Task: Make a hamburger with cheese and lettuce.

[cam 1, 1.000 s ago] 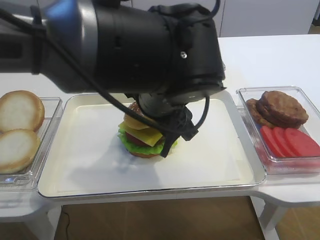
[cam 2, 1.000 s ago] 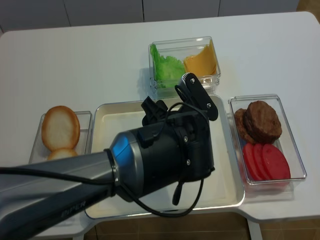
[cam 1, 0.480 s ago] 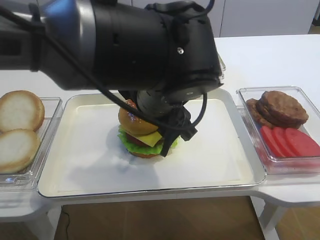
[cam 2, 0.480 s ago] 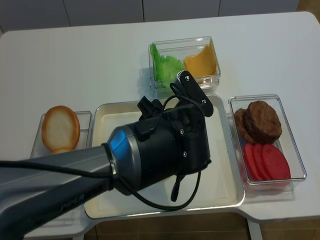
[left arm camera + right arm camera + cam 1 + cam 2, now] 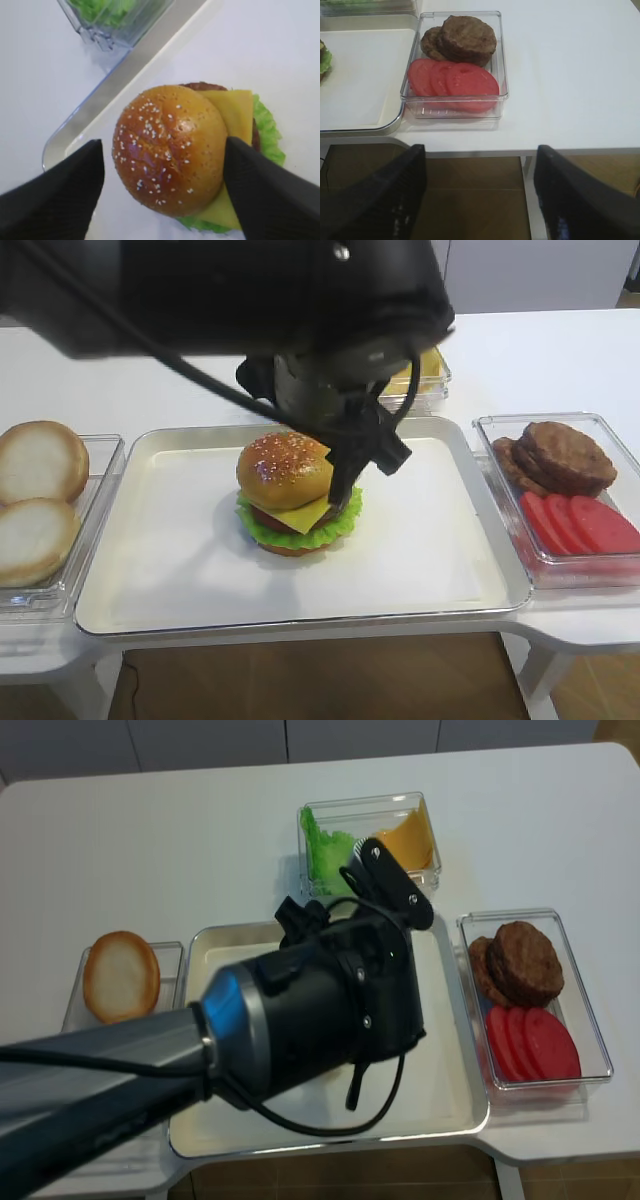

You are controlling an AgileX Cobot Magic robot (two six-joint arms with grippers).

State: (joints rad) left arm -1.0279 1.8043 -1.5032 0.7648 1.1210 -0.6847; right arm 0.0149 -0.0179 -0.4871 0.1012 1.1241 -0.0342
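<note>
The hamburger [image 5: 292, 490] stands whole in the middle of the white tray [image 5: 180, 570], capped by a glossy sesame-seeded bun [image 5: 172, 150]. The cheese [image 5: 237, 112] sticks out as a yellow corner under that bun. Below it the lettuce [image 5: 267, 132] frills out. My left gripper [image 5: 162, 200] hovers open over the burger, its black fingers [image 5: 60, 195] on either side of the bun and clear of it. One finger [image 5: 352, 468] hangs by the burger's right side. My right gripper [image 5: 480, 200] is open and empty, off the table's front edge.
A clear box on the right holds brown patties [image 5: 560, 455] and tomato slices [image 5: 580, 525]. Pale bun halves [image 5: 40, 460] lie in a box on the left. Behind the tray a box holds green leaves [image 5: 330, 850] and yellow slices [image 5: 405, 840]. My left arm [image 5: 300, 1020] hides the burger from overhead.
The left gripper has risen off the burger, leaving the seeded bun on top of the stack. The right gripper's earlier state is not shown.
</note>
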